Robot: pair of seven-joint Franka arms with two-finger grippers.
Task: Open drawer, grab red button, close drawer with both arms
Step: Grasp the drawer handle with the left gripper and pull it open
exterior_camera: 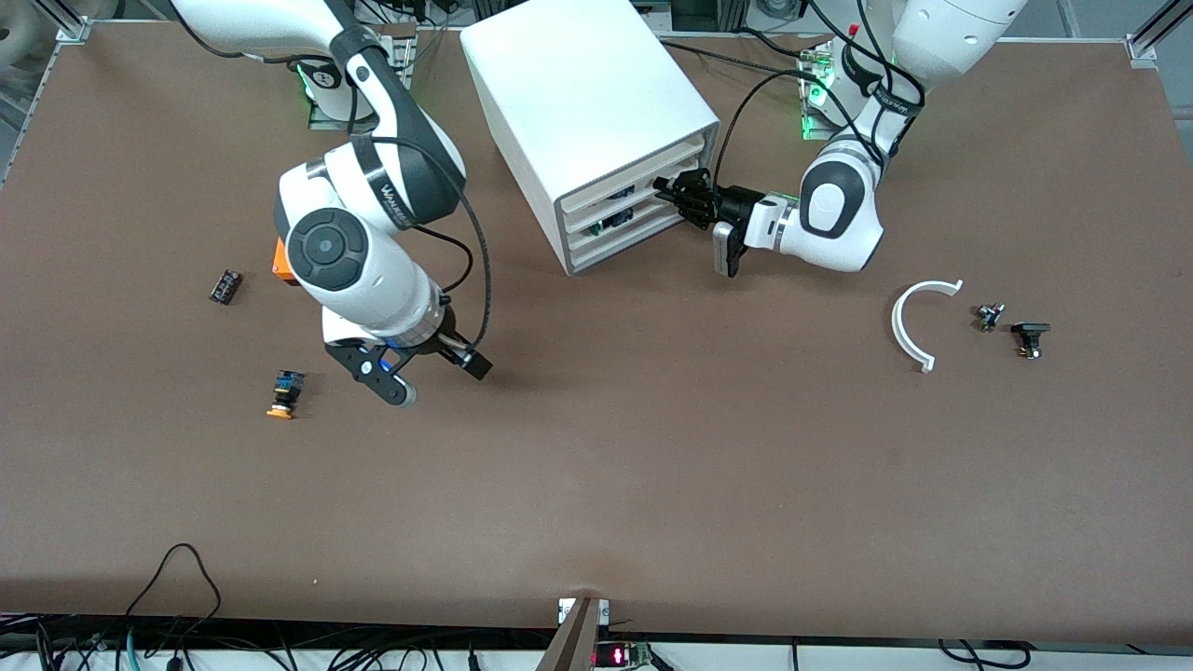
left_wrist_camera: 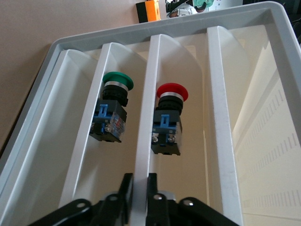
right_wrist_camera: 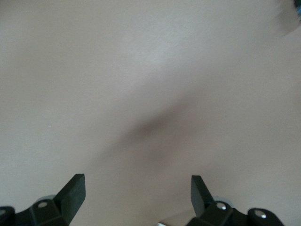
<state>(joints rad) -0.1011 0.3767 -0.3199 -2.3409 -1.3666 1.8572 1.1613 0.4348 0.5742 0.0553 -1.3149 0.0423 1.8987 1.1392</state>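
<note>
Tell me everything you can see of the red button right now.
The red button has a glossy red mushroom cap, a silver collar, a black neck and a blue-and-black body with metal screw terminals. It looks like plastic. It lies on its side in a compartment of the white drawer, between two white dividers. A green-capped button lies in the next compartment. The left gripper is shut on the divider between them, not touching the red button.

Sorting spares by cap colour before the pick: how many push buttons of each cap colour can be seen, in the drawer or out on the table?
Red cap, in the drawer: 1
Green cap, in the drawer: 1
Orange cap, on the table: 1
Total: 3
</note>
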